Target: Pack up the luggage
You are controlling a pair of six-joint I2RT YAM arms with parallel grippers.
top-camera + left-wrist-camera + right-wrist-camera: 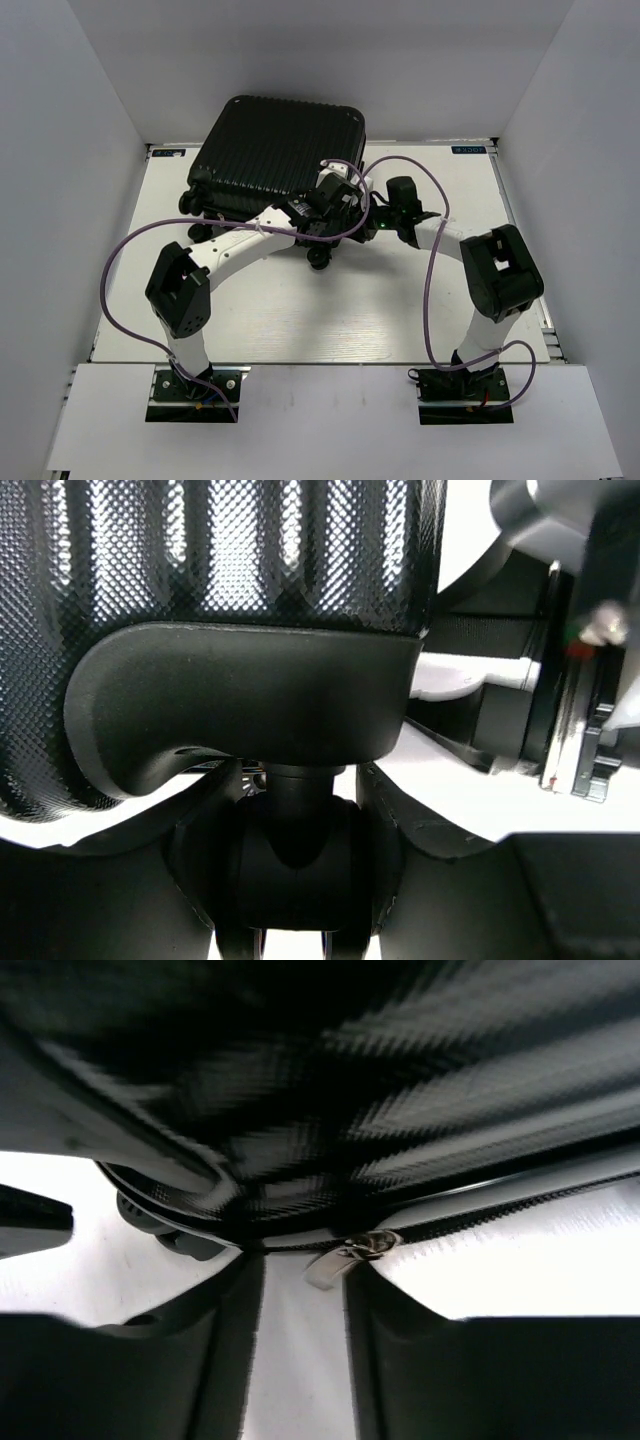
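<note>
Luggage lies shut; zipping probably remains. Your right gripper, spread, frames the zipper pull; your left gripper grips a wheel.

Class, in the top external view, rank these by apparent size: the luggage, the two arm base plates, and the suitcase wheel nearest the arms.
1. the luggage
2. left base plate and right base plate: they look alike, so unranked
3. wheel
</note>
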